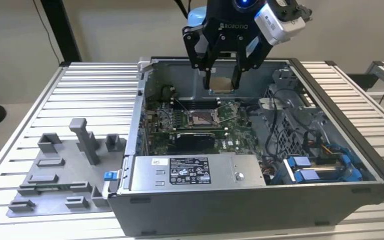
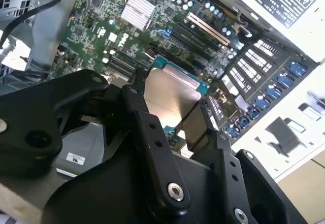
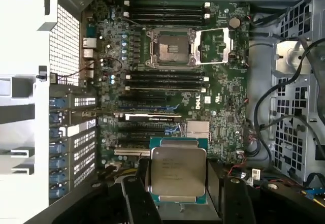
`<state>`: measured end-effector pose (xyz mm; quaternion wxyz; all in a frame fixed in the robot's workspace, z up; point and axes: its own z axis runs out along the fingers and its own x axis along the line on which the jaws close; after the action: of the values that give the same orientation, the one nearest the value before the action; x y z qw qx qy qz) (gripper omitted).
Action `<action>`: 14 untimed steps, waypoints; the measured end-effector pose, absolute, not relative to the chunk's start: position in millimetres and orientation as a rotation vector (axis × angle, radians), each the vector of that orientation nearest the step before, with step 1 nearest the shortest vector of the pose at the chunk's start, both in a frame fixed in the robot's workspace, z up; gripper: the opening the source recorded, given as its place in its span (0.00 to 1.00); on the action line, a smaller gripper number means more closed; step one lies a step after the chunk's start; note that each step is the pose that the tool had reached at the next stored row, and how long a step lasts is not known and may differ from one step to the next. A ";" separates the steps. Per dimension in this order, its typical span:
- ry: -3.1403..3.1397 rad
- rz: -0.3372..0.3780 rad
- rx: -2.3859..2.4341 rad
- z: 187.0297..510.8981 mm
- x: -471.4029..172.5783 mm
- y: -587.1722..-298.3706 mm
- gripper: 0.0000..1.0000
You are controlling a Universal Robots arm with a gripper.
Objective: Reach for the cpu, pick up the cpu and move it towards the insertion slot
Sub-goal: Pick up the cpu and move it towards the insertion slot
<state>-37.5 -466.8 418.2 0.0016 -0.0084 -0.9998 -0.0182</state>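
fingers (image 3: 133, 198): matte black, clamped on cpu (image 3: 177, 169) | cpu: flat silvery square | insertion slot (image 3: 171, 48): metal-framed, well apart

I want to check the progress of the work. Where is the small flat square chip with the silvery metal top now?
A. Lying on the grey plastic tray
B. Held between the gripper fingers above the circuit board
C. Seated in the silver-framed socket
B: the chip sits clamped in the gripper, while the silver-framed socket stands open with nothing in it.
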 end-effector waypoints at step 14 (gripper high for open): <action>-3.138 -0.057 -0.029 417.0 -37.6 -449.6 0.00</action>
<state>-37.6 -449.6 417.0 0.0016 -0.0093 -0.9998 -0.0181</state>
